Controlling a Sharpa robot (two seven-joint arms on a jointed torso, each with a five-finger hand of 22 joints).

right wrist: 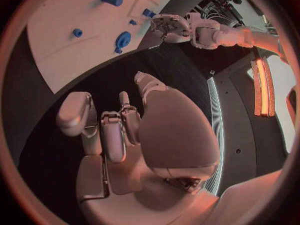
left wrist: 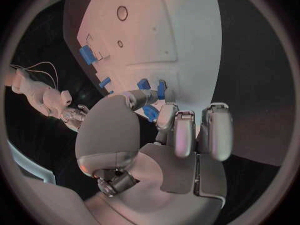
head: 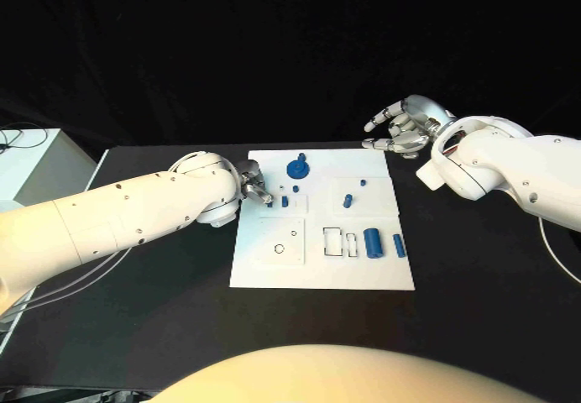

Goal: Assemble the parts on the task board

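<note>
Black surface is seen under the task board; left hand fingers are curled beside a small blue part, grasp unclear; right hand fingers are spread, empty.

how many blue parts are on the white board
8 visible: a round disc at the far edge, small pegs mid-board, a cylinder and a bar near right. The left hand may hide more.
</note>
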